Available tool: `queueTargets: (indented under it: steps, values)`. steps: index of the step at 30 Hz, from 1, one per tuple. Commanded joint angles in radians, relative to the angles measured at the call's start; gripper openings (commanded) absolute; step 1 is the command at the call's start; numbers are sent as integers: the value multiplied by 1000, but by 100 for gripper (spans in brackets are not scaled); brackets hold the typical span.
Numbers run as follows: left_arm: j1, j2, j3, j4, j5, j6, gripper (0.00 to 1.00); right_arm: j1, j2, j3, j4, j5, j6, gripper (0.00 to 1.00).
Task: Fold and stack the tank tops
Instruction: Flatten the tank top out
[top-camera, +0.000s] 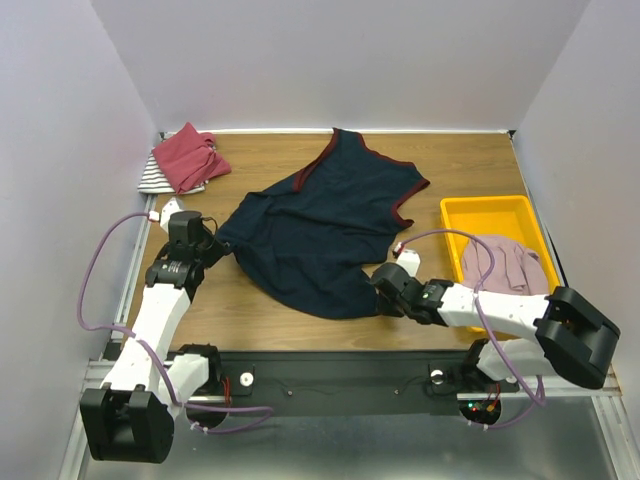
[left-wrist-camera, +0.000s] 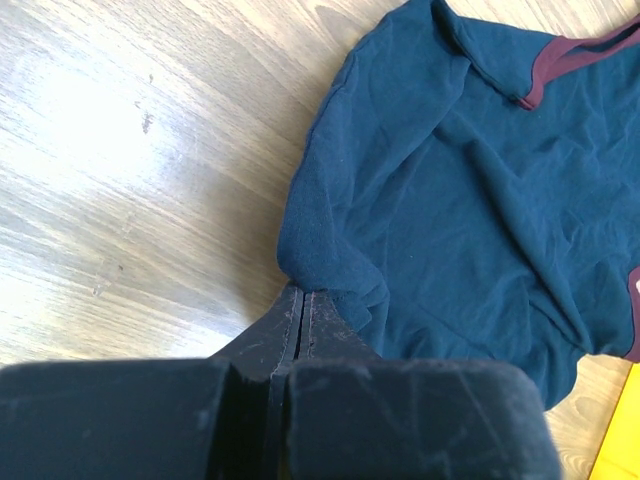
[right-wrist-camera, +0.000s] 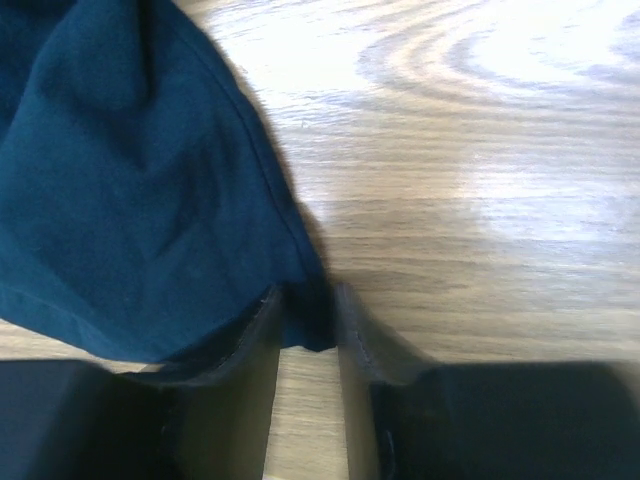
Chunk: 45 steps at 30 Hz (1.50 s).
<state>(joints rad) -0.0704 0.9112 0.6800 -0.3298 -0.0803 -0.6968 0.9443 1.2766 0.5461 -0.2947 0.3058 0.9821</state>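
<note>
Navy tank top (top-camera: 320, 225) | edges gripped: left end effector (left-wrist-camera: 302, 295), right end effector (right-wrist-camera: 305, 305)

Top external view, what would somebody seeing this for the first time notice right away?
The big navy tank top with maroon trim, spread across the middle of the table, with the left gripper and right gripper each pinching a corner of it. After that, the yellow tray at the right holding a pale pink top, and the red top lying on a striped top in the far left corner.
</note>
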Motion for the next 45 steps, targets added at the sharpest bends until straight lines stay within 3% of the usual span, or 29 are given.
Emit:
queueTargets:
  steps: [1, 3, 6, 10, 13, 14, 17, 18, 20, 21, 25, 29, 34, 38, 45]
  values:
    - [4, -29, 7, 18, 10, 17, 0, 22, 29, -72, -12, -54, 49, 15]
    - [3, -29, 10, 18, 16, 19, 0, 22, 11, -75, -17, -48, 46, 0]
    - [3, -31, 23, 23, 45, 31, 0, 21, -66, -25, -92, 2, 33, 0]
    - [3, -41, 78, 54, 149, 71, 0, 21, -201, 194, -279, 136, -19, 0]
    - [3, -75, 156, 90, 265, 74, 0, 16, -237, 476, -436, 284, -132, 0]
    - [3, -78, 206, 98, 284, 68, 0, 14, -230, 640, -454, 321, -163, 0]
    - [3, -93, 332, 124, 324, 36, 0, 10, -189, 868, -478, 464, -305, 0]
    - [3, -100, 361, 138, 332, 25, 0, 11, -150, 1023, -480, 516, -344, 0]
    - [3, -121, 445, 220, 338, -41, 0, 11, -84, 1243, -478, 570, -474, 0]
    - [3, -130, 469, 221, 338, -41, 0, 11, -83, 1244, -478, 578, -474, 0]
    - [3, -166, 559, 378, 346, -128, 0, 11, 24, 1619, -472, 550, -627, 0]
    - [3, -176, 661, 400, 335, -155, 0, 11, 26, 1744, -471, 521, -675, 0]
    - [3, -164, 771, 400, 313, -144, 0, 10, -22, 1738, -422, 524, -704, 0]
    - [3, -88, 832, 428, 318, -158, 0, 11, -20, 1753, -342, 535, -778, 1]
    - [3, 93, 837, 560, 339, -227, 0, 11, 124, 1756, -167, 639, -973, 1]
